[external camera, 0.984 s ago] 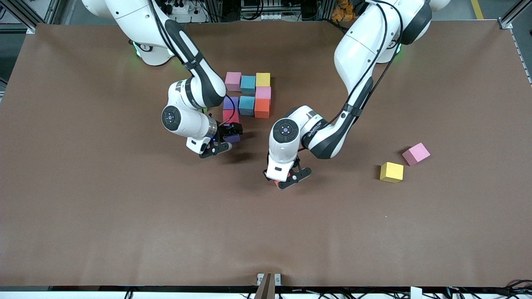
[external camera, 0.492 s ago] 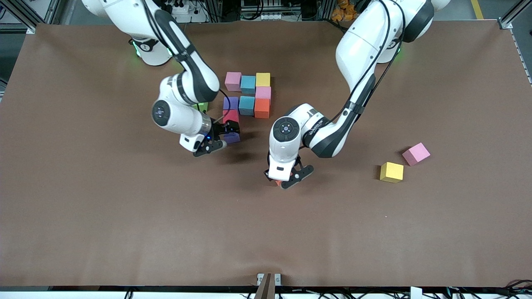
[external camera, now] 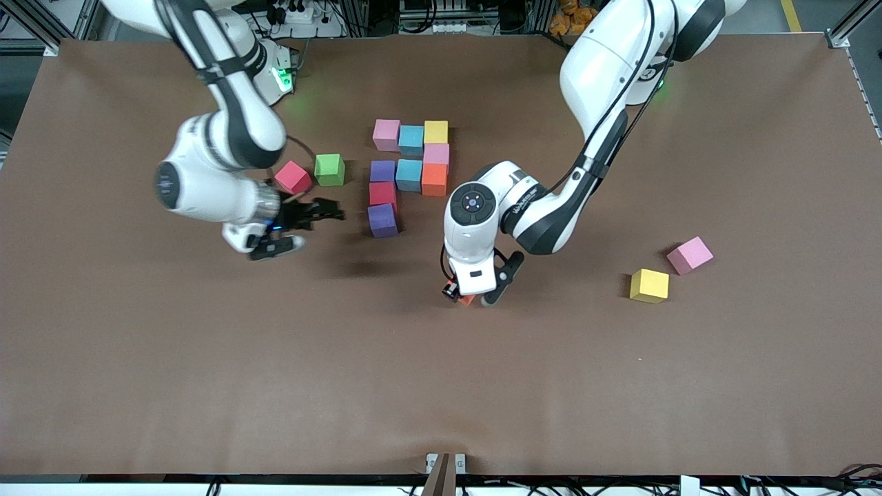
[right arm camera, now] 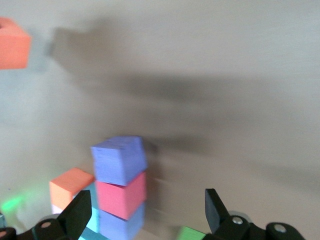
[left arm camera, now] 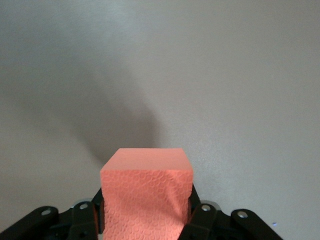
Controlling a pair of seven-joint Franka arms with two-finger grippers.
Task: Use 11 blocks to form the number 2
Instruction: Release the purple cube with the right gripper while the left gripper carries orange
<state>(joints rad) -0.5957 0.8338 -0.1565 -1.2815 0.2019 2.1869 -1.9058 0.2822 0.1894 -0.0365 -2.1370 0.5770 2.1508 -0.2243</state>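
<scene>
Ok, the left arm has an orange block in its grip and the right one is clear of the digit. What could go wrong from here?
Two risks, I'd judge.

1. The left gripper must set its orange block beside the purple block. The fit is tight, so a slightly skewed approach could shove the finished rows.

2. The open right gripper hangs close to the red block and green cube. A careless swing could knock either toward the number 2.

open table (external camera: 207, 358) nearer the camera
</scene>
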